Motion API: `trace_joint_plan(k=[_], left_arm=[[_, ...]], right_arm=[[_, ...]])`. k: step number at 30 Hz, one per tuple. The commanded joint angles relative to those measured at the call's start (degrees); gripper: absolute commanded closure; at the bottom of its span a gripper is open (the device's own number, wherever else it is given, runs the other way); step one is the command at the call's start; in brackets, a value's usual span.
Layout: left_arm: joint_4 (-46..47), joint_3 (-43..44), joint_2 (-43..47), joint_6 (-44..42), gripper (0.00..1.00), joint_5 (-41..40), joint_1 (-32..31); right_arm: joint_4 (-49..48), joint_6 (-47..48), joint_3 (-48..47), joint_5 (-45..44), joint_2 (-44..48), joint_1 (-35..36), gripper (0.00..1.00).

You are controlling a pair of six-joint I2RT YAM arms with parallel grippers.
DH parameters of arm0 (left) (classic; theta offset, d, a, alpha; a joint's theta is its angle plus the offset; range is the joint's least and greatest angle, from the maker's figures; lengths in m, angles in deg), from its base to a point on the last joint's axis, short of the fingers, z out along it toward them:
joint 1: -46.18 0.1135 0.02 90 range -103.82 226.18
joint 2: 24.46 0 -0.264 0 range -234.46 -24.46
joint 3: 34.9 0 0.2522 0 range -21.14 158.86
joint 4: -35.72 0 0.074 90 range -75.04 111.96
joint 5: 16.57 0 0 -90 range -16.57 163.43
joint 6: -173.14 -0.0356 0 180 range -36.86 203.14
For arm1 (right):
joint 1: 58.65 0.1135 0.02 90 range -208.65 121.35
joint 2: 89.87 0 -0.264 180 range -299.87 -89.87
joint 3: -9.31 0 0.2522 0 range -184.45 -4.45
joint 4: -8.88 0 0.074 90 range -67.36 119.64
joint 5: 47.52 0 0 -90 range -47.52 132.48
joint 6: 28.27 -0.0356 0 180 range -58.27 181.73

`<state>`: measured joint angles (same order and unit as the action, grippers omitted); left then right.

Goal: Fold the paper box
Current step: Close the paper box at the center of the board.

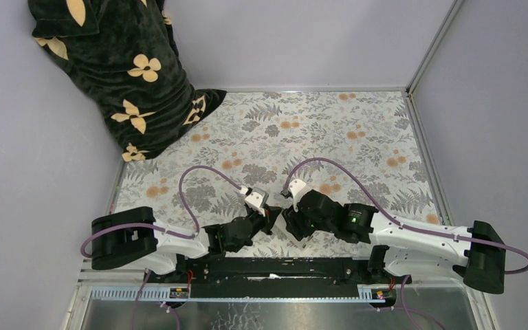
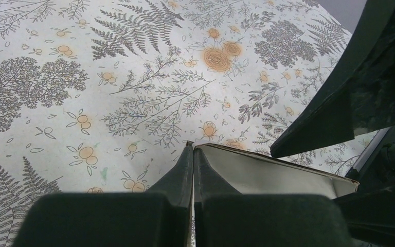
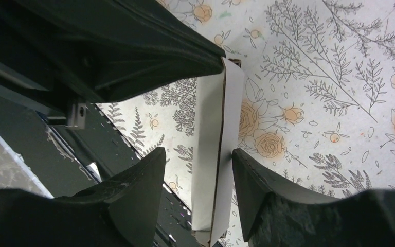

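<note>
White cardboard is filling the middle of the right wrist view. The paper box (image 3: 205, 190) is showing almost edge-on, a thin panel running up the centre of the frame. The right gripper (image 3: 198, 151) is sitting astride it with jaws apart: one finger (image 3: 139, 180) is hanging clear at lower left, and the other is resting right up against the panel's right face. At the panel's top end, the left gripper (image 2: 193, 149) is pinching it, jaws pressed together on the card's edge. In the left wrist view the white sheet is stretching off toward the lower right. From overhead, both arms are meeting nose to nose at bottom centre and hiding the box almost completely. Under them the fern-and-rose tablecloth (image 1: 330, 130) is spreading toward the far wall. Purple cables (image 1: 199, 172) are looping above the wrists, and a black blanket with yellow flowers (image 1: 130, 75) is slumping in the upper left corner.
</note>
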<state>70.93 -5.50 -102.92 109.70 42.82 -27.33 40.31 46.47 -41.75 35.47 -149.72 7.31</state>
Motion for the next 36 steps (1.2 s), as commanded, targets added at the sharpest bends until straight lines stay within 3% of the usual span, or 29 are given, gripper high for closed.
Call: trace_joint_plan(k=[1,8,36], left_arm=[[-8.3,-1.5,-3.3,-0.9,1.0,2.6,-0.3],[-8.4,-1.3,-3.8,-0.9,1.0,2.7,-0.2],[-10.2,-0.1,-4.2,-0.9,1.0,2.6,-0.2]], right_arm=[[-1.7,-0.5,-3.5,-0.5,1.7,0.0,0.42],[-1.3,-0.8,-4.2,1.7,0.4,0.1,0.46],[0.4,-2.1,-3.2,-4.1,-4.9,3.3,0.62]])
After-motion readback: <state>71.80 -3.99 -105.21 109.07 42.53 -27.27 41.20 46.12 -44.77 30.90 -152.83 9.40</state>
